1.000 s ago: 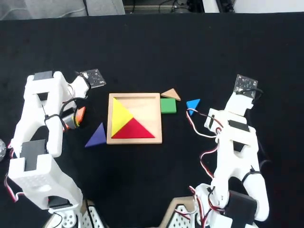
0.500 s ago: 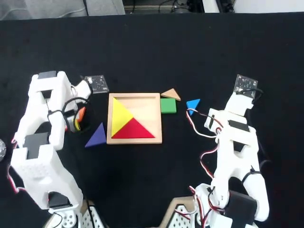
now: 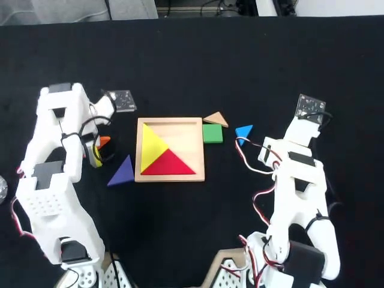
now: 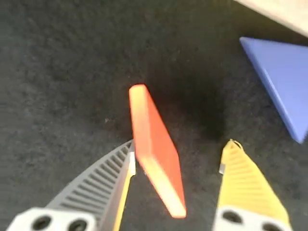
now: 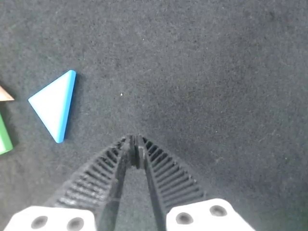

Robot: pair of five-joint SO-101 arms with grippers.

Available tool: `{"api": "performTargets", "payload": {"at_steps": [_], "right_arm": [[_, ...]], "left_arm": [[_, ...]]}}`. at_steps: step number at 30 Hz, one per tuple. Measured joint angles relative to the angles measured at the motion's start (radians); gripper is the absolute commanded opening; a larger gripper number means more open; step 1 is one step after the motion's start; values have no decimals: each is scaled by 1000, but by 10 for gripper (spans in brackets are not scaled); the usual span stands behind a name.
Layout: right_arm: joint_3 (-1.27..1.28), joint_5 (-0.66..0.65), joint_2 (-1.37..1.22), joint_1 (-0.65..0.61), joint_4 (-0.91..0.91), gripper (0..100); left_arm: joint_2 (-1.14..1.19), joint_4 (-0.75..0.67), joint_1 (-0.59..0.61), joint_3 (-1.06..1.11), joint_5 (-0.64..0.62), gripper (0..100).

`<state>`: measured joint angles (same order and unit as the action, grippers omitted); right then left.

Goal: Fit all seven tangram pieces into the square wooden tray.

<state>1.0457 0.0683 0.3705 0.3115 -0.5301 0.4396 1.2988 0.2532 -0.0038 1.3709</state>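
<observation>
Plainly a light, stiff thing to deal with: thin orange wooden tangram piece (image 4: 155,149), tipped up on one long edge on the black desk (image 4: 57,72), near the left-arm side of the square wooden tray (image 3: 170,120) and close to the blue-violet wooden triangle (image 4: 284,82). Hard and smooth-faced by the look of it, so likely to slip or flop flat under a careless squeeze; no give, little risk of crushing. Best taken across the two broad faces, near the middle, square to the pads, never by a corner.

Around that piece, the left pincer (image 4: 181,144) spread wide: grey finger (image 4: 106,178) against one face, as far as can be told, yellow finger (image 4: 243,183) standing apart from the other face with bare desk between. Released, then, not clamped; nothing carried. Probably only a modest closing needed for a grip.

Over on the other side, the right pincer (image 5: 133,140) clenched tight on nothing, above bare desk near the light-blue wooden triangle (image 5: 53,103), with the green wooden square (image 3: 212,133) and the tan wooden triangle (image 3: 216,119) lying between that triangle and the tray. Inside the tray already: large yellow triangle (image 3: 153,146) and large red triangle (image 3: 170,162), edge to edge.
</observation>
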Motion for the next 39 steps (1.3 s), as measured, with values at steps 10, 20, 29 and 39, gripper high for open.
{"api": "performTargets", "payload": {"at_steps": [10, 20, 29, 39], "right_arm": [[0, 0, 0, 0, 0, 15], [0, 0, 0, 0, 0, 15], [0, 0, 0, 0, 0, 15], [0, 0, 0, 0, 0, 15]], "left_arm": [[9, 399, -14, -196, 20, 274], [-2, 411, -12, -100, 51, 274], [-31, 83, 48, -157, -397, 274], [-31, -153, 110, -32, -405, 274]]}}
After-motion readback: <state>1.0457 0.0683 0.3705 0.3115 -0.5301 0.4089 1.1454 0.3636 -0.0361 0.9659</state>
